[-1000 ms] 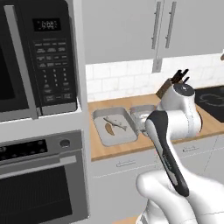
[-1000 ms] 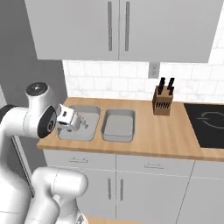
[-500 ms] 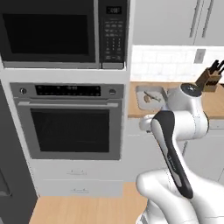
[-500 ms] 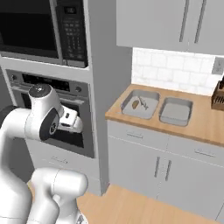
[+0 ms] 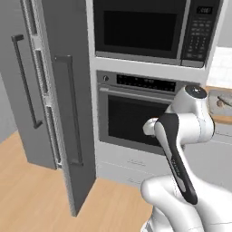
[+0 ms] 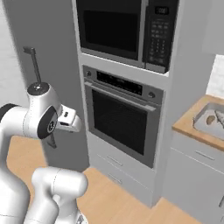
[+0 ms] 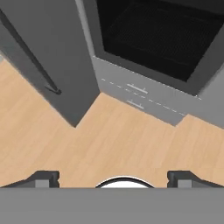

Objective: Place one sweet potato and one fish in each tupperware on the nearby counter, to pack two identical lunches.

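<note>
My hand (image 7: 113, 177) hangs released, its two small dark fingertips (image 7: 43, 178) set wide apart with nothing between them, over a smooth light-brown wooden plank floor (image 7: 109, 144). In the right base view the hand (image 6: 70, 122) juts out beside my white rounded elbow.

Ahead of the hand stands a tall grey cabinet column with a built-in steel wall oven (image 5: 136, 115): dark glass door, long bar handle and a narrow dark control strip. Just under the oven, closest ahead of my fingertips, sit two flat grey drawer fronts, each with a slim pull. Above the oven is a black glossy microwave (image 5: 154, 28) with a keypad on its side; its top is cut off by the frame.

To one side of the hand rises a matte dark-grey fridge (image 5: 54, 99) with long vertical bar handles (image 5: 72, 108).

Well off to the other side, at the frame edge, the light-brown wooden countertop (image 6: 192, 127) carries a shallow grey rectangular tupperware tray with rounded corners (image 6: 202, 127). It is cut off by the edge, and I can make out something brownish (image 6: 211, 119) and a grey fish-like shape (image 6: 220, 117) in it, too small to be sure of.
</note>
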### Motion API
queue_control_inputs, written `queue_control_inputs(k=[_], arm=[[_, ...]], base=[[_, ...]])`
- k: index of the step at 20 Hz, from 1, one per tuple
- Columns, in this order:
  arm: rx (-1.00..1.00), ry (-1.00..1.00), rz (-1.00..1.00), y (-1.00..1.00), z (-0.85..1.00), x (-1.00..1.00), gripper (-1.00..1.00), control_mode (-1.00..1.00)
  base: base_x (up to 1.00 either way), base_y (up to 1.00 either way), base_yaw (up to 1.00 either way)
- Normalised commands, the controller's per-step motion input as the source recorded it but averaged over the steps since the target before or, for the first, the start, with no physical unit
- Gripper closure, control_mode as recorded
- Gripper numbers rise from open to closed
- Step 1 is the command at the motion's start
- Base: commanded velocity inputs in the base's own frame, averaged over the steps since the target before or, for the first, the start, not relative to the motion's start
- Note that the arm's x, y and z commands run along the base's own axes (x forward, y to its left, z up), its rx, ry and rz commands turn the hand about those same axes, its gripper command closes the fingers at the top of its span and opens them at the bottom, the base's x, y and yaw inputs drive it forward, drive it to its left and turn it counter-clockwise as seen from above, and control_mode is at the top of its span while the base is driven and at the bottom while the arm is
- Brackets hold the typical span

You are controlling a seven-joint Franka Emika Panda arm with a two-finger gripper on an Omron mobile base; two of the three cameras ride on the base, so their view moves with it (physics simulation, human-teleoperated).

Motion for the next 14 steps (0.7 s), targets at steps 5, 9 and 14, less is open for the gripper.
queue_control_inputs(k=[5, 9, 14], arm=[[0.0, 0.0, 0.0, 0.0, 0.0, 0.0, -1.0, 1.0], [0.0, 0.0, 0.0, 0.0, 0.0, 0.0, -1.0, 1.0], [0.0, 0.0, 0.0, 0.0, 0.0, 0.0, -1.0, 1.0]], base=[[-0.56, 1.0, 0.48], [-0.47, 1.0, 0.54], [-0.16, 1.0, 0.37]])
